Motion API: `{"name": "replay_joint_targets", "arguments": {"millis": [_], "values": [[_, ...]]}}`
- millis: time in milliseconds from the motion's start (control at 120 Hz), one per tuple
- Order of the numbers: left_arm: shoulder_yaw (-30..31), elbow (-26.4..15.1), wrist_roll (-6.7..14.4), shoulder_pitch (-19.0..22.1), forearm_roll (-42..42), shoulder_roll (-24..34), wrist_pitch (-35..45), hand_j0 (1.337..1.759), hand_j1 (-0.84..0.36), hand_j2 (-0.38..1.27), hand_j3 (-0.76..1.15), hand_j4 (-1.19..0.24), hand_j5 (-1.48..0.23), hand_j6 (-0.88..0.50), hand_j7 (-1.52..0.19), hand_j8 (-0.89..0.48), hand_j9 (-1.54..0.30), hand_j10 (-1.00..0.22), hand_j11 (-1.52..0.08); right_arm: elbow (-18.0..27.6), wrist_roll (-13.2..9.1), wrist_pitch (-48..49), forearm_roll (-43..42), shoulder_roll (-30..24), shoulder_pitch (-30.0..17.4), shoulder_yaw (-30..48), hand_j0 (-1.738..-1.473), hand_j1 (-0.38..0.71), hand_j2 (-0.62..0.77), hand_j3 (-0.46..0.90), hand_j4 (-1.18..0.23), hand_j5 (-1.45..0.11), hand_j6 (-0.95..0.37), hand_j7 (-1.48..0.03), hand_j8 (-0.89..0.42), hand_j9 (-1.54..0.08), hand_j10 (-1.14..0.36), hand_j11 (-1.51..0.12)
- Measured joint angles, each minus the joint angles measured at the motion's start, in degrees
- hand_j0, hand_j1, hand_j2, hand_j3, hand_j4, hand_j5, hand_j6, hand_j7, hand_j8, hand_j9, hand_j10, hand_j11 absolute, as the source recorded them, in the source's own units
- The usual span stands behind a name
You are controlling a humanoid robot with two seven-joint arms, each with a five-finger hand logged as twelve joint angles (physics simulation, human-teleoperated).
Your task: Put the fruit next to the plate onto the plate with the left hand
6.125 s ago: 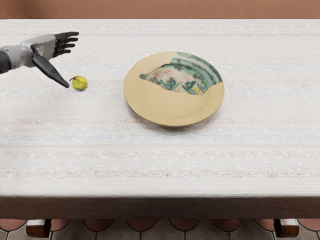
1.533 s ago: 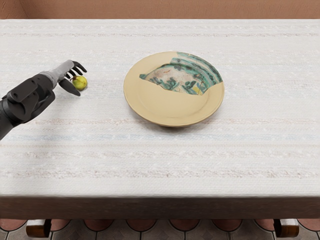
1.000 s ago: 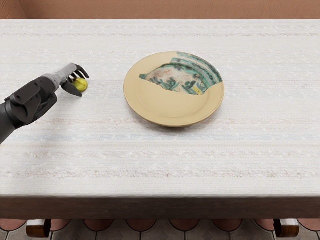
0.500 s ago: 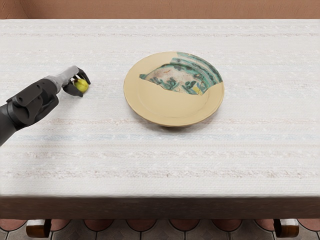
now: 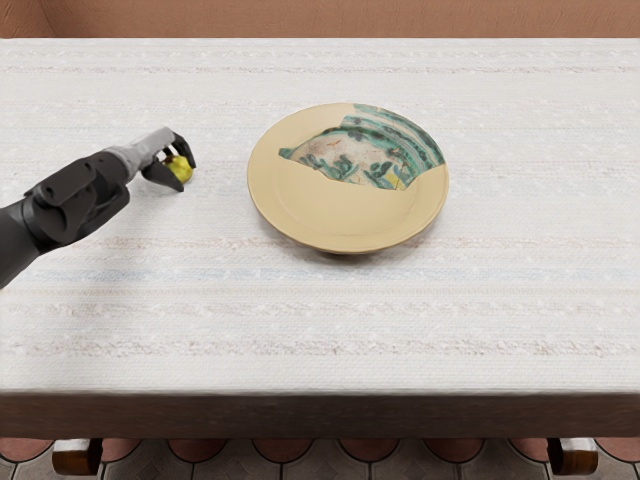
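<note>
Fingers (image 5: 186,154) of left hand (image 5: 160,160) clamped on yellow fruit (image 5: 181,171), near patterned plate (image 5: 320,215).

Bright, soft, even light falls from above. The plate (image 5: 330,215) throws a thin, faint shadow on the table (image 5: 400,320) under its near rim. The dark hand (image 5: 170,165) shows little detail. Focus is sharp throughout, though the cloth's weave looks slightly smeared.

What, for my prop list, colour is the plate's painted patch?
Green and teal on cream, far side of the plate; head view.
</note>
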Motion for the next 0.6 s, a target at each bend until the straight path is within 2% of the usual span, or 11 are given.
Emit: {"name": "replay_joint_targets", "arguments": {"millis": [125, 283, 317, 325, 408, 417, 450, 508, 517, 600], "values": [[-0.1, -2.9, -0.1, -0.9, -0.3, 1.0, -0.2, 1.646, -0.42, 0.32, 0.09, -0.67, -1.05, -0.28, -0.99, -0.31, -0.98, -0.73, -0.98, 0.0, 0.0, 0.0, 0.0, 0.0, 0.0, 0.0, -1.658, -0.31, -0.01, 0.0, -0.03, -0.04, -0.03, -0.04, -0.03, -0.04, -0.03, -0.04], [-0.6, -8.2, -0.4, -2.8, -2.0, 5.8, -2.8, 1.65, -0.43, 0.33, 0.04, -0.68, -1.08, -0.27, -0.99, -0.3, -0.99, -0.73, -0.99, 0.0, 0.0, 0.0, 0.0, 0.0, 0.0, 0.0, -1.658, -0.31, -0.01, 0.0, -0.03, -0.04, -0.03, -0.04, -0.03, -0.04, -0.03, -0.04], [-0.7, -9.5, -0.5, -3.2, -2.6, 7.1, -3.5, 1.651, -0.43, 0.35, 0.03, -0.67, -1.09, -0.27, -1.0, -0.3, -0.99, -0.73, -1.0, 0.0, 0.0, 0.0, 0.0, 0.0, 0.0, 0.0, -1.658, -0.31, -0.01, 0.0, -0.03, -0.04, -0.03, -0.04, -0.03, -0.04, -0.03, -0.04], [-0.8, -9.9, -0.5, -3.3, -2.7, 7.4, -3.7, 1.65, -0.44, 0.4, 0.03, -0.67, -1.09, -0.25, -1.0, -0.3, -1.0, -0.73, -1.0, 0.0, 0.0, 0.0, 0.0, 0.0, 0.0, 0.0, -1.658, -0.31, -0.01, 0.0, -0.03, -0.04, -0.03, -0.04, -0.03, -0.04, -0.03, -0.04], [-1.0, -14.0, -0.5, -4.8, -4.7, 10.8, -5.5, 1.653, -0.45, 0.4, 0.02, -0.68, -1.09, -0.27, -0.99, -0.3, -0.99, -0.74, -0.99, 0.0, 0.0, 0.0, 0.0, 0.0, 0.0, 0.0, -1.658, -0.31, -0.01, 0.0, -0.03, -0.04, -0.03, -0.04, -0.03, -0.04, -0.03, -0.04], [-1.0, -14.4, -0.5, -4.9, -4.8, 11.1, -5.7, 1.653, -0.45, 0.45, 0.02, -0.68, -1.09, -0.26, -0.99, -0.3, -0.99, -0.74, -1.0, 0.0, 0.0, 0.0, 0.0, 0.0, 0.0, 0.0, -1.658, -0.31, -0.01, 0.0, -0.03, -0.04, -0.03, -0.04, -0.03, -0.04, -0.03, -0.04], [-1.1, -16.0, -0.5, -5.2, -5.4, 11.9, -6.2, 1.654, -0.46, 0.4, 0.02, -0.69, -1.08, -0.27, -0.98, -0.31, -0.99, -0.74, -0.99, 0.0, 0.0, 0.0, 0.0, 0.0, 0.0, 0.0, -1.658, -0.31, -0.01, 0.0, -0.03, -0.04, -0.03, -0.04, -0.03, -0.04, -0.03, -0.04], [-1.2, -19.1, -0.6, -6.0, -6.3, 13.2, -6.8, 1.656, -0.46, 0.41, 0.01, -0.68, -1.09, -0.27, -0.98, -0.31, -0.99, -0.74, -0.99, 0.0, 0.0, 0.0, 0.0, 0.0, 0.0, 0.0, -1.658, -0.31, -0.01, 0.0, -0.03, -0.04, -0.03, -0.04, -0.03, -0.04, -0.03, -0.04], [-1.2, -19.5, -0.6, -6.1, -6.3, 13.3, -6.9, 1.655, -0.45, 0.46, 0.01, -0.68, -1.09, -0.27, -0.98, -0.3, -0.99, -0.74, -0.99, 0.0, 0.0, 0.0, 0.0, 0.0, 0.0, 0.0, -1.658, -0.31, -0.01, 0.0, -0.03, -0.04, -0.03, -0.04, -0.03, -0.04, -0.03, -0.04], [-1.7, -22.4, -0.6, -7.2, -7.2, 14.4, -8.6, 1.657, -0.46, 0.44, 0.01, -0.69, -1.09, -0.27, -0.97, -0.31, -0.98, -0.74, -0.98, 0.0, 0.0, 0.0, 0.0, 0.0, 0.0, 0.0, -1.658, -0.31, -0.01, 0.0, -0.03, -0.04, -0.03, -0.04, -0.03, -0.04, -0.03, -0.04]]}}
